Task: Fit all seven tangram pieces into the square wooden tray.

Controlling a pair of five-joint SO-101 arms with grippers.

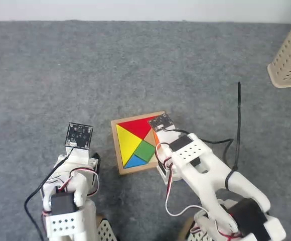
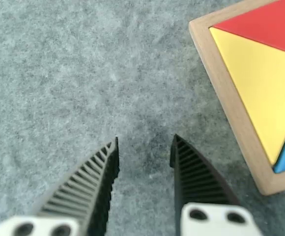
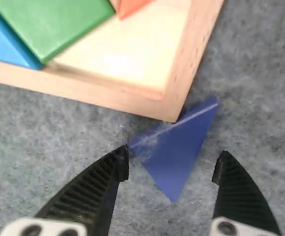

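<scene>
Right gripper [image 3: 172, 158] straddled the dark blue triangle [image 3: 177, 140].
Its jaws stood apart either side of it; the piece apparently touched the wooden tray [image 3: 194, 54] corner just beyond. The left gripper [image 2: 145, 147], likewise parted, hung above carpet [image 2: 59, 73].

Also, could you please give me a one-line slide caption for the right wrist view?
Open right hand straddling the dark blue triangle on the carpet at the corner of the wooden tray.
</scene>
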